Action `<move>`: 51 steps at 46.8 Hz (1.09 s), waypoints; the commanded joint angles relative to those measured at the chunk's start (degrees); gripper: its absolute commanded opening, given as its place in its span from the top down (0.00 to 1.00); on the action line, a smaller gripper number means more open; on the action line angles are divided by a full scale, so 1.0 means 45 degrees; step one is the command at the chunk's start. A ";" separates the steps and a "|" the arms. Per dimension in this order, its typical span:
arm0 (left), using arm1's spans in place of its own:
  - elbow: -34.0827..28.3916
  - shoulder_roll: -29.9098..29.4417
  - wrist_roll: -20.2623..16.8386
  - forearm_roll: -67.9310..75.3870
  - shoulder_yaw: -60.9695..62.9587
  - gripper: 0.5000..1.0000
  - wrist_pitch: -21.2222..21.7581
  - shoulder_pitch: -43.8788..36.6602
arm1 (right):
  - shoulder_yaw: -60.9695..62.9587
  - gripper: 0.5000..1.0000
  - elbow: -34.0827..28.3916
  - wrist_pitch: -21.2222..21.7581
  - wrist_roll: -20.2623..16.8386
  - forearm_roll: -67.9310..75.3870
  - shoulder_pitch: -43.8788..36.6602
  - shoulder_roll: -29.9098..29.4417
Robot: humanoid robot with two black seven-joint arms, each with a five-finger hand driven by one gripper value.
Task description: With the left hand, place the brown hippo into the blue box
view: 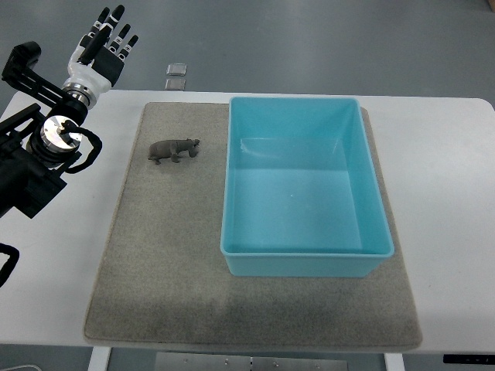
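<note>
hippo (173,149): dull brown all over | box (305,263): plain light blue, inside and out | mat (162,255): speckled grey-beige | table (445,178): white | left hand (103,48): white palm, black fingers with white bands | arm (35,158): black with a silver metal joint | floor (309,42): grey

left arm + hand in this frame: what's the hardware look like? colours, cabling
The left hand has a white palm shell with black-and-white segmented fingers. Behind it sits a silver metal wrist ring, then a shiny round silver joint cap. The black forearm carries black brackets and looped black cables. The right arm is not in view.
</note>
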State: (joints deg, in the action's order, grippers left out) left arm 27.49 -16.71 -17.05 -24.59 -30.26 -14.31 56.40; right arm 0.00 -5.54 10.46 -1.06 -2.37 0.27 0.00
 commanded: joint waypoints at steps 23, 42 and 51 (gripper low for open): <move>0.2348 -0.1209 0.0057 0.7570 0.1489 0.02 0.0425 -0.0013 | 0.0000 0.13 0.0000 0.0000 0.0001 0.0000 -0.0001 0.0000; 0.3696 -0.2459 0.0194 1.2981 0.2134 0.02 0.0211 0.0084 | 0.0000 0.13 0.0000 0.0000 0.0001 0.0000 -0.0001 0.0000; 0.3892 -0.2850 0.0194 1.5872 0.2544 0.02 -0.0121 0.0299 | 0.0000 0.13 0.0000 0.0000 0.0001 0.0000 -0.0001 0.0000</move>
State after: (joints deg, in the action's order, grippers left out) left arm 44.96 -28.80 -16.17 42.81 -19.36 -14.07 57.31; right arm 0.00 -5.54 10.46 -1.05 -2.37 0.27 0.00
